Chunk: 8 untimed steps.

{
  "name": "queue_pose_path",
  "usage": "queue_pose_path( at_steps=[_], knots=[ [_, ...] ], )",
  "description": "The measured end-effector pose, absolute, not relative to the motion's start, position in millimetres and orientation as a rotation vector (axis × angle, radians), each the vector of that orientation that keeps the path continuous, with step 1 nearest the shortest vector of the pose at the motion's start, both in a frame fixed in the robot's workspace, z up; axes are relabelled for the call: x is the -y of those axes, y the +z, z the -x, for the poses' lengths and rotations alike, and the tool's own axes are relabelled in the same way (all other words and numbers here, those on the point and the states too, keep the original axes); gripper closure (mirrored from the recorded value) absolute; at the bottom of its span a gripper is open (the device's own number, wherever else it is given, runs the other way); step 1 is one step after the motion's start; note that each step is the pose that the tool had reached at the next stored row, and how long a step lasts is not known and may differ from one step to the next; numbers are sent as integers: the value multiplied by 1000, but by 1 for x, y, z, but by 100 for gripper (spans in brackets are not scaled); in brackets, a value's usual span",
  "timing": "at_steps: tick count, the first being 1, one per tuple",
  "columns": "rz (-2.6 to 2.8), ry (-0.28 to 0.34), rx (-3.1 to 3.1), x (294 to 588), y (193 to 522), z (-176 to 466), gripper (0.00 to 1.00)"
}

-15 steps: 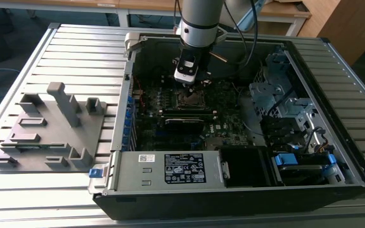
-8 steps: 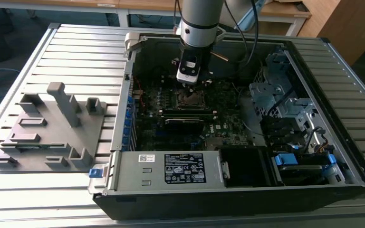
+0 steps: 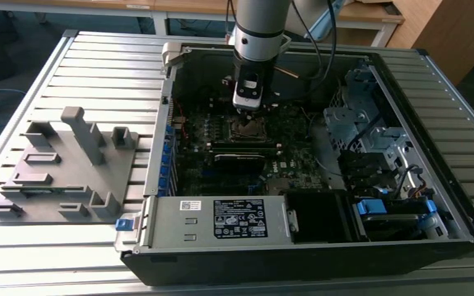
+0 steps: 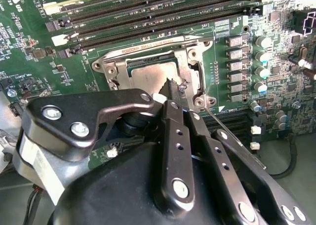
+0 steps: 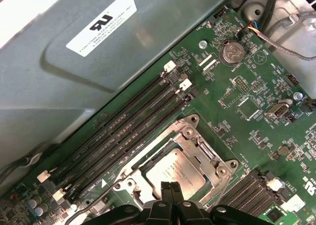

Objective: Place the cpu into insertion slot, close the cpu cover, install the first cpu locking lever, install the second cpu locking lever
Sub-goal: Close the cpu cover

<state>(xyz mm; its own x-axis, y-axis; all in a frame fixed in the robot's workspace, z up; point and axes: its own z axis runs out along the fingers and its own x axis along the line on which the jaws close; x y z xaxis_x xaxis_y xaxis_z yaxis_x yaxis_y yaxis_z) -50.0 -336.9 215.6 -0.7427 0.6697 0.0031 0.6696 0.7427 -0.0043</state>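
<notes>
The end effector (image 3: 248, 106) hangs straight down inside the open computer case (image 3: 455, 203), just above the insertion slot (image 3: 249, 128) on the green motherboard (image 5: 256, 86). In both wrist views its two black fingers (image 4: 169, 131) are drawn together, with nothing seen between them, and their tips sit over one edge of the socket.

The cpu (image 5: 175, 171) already lies flat in the slot, its dull grey face showing through the cut-out of the cpu cover (image 5: 202, 146), which lies down around it as a silver frame. In the second wrist view the chip (image 4: 148, 76) shows just past the fingertips, and a thin metal lever rod (image 4: 224, 131) runs at a slant beside the fingers.

The long black memory slots (image 5: 123, 136) run alongside the socket, between it and the grey power supply box (image 3: 220, 219). A coin cell battery (image 5: 232, 52) sits farther off on the board.

The case rests on a slatted metal counter (image 3: 97, 74), and a grey plastic fixture (image 3: 64, 166) stands on the exterior view's left
</notes>
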Motion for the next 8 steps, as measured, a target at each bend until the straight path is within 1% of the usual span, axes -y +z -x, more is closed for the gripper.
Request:
queue_pose_path(
  at_steps=[8],
  knots=[
    [1121,5,2930,337,216,50,90]
  ],
)
